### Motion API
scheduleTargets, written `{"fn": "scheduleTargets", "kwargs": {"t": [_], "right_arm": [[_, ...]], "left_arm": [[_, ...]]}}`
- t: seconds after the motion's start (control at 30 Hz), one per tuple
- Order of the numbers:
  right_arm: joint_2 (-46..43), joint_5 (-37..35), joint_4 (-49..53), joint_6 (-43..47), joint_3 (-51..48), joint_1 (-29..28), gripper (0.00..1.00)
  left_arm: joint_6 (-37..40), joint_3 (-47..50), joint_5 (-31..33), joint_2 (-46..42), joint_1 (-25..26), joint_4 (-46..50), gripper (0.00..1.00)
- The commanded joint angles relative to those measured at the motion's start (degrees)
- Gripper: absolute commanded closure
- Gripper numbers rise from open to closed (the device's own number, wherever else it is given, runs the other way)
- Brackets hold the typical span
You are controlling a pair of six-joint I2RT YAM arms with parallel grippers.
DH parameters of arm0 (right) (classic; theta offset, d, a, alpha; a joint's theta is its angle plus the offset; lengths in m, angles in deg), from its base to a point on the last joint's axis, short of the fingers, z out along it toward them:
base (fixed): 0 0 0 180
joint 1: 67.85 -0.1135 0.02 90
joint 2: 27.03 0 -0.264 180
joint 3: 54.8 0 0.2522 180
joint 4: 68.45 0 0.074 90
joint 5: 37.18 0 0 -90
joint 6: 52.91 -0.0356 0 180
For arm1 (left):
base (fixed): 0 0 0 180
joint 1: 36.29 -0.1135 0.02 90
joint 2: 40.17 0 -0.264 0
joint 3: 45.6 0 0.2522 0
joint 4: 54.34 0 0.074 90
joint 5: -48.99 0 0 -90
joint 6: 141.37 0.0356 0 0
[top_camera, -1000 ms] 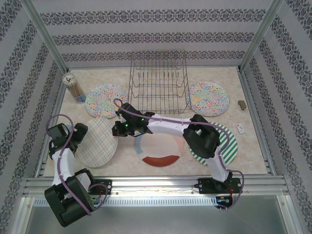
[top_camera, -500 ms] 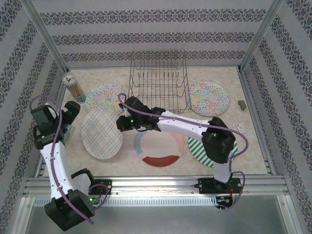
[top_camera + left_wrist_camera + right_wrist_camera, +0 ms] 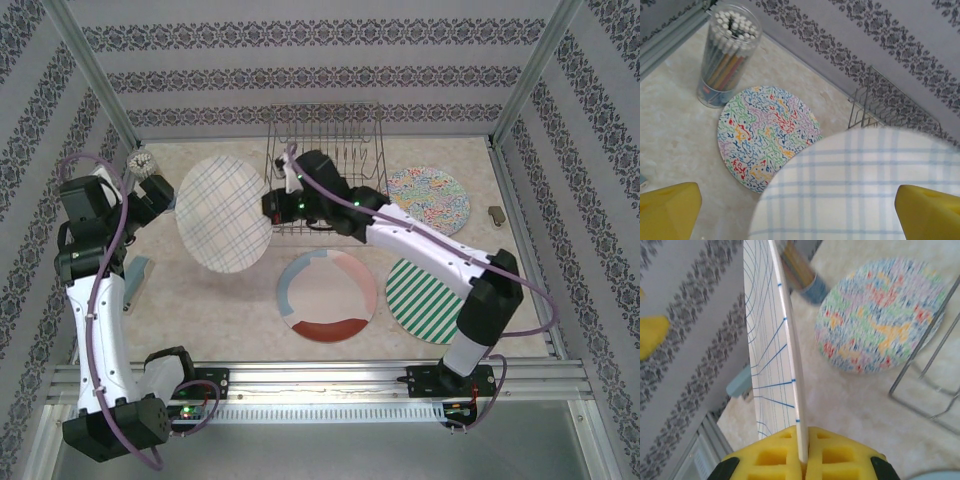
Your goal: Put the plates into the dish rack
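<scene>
Fingers pinch thin, round checked plate.

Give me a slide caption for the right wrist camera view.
Right gripper pinches the checked plate edge-on, with a floral plate lying flat beside the dish rack.

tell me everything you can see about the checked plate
The checked plate is round, thin and flat, pale cream with a grid of blue and green lines; material unclear, maybe ceramic. It hangs tilted up off the table, left of the dish rack. The right tool is shut on its rim; the open left tool sits by the opposite edge, not gripping it.
</scene>
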Motion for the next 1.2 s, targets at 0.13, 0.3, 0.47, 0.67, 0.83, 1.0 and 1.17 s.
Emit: {"fn": "scheduleTargets", "kwargs": {"t": [0.13,0.3,0.47,0.67,0.83,1.0,1.17], "right_arm": [[-5.94,-13.03,2.3,6.15,5.38,4.14,1.0],[-5.07,-17.06,3.47,8.33,8.16,7.17,1.0],[-2.97,-22.18,4.2,10.48,11.06,9.44,1.0],[1.33,-31.18,5.53,12.74,15.97,11.23,1.0],[7.03,-44.2,9.03,12.96,23.03,11.9,1.0],[17.2,-51.98,18.18,14.08,38.14,12.67,1.0],[26.06,-54.14,22.8,14.56,50.17,14.35,1.0]], "left_arm": [[3.14,-1.79,3.87,4.28,6.36,0.18,0.0],[2.81,-5.2,4.4,8.55,9.65,-0.72,0.0],[4.66,-7.93,5.98,11.99,12.11,-1.78,0.0],[10.58,-9.53,5.29,16.54,16.02,-3.94,0.0],[17.68,-9.52,7.09,19.83,21.03,-6.25,0.0],[18.01,-3.11,9.0,20.09,21.69,-11.44,0.0],[17.58,1.31,12.41,18.63,21.68,-13.01,0.0]]}}
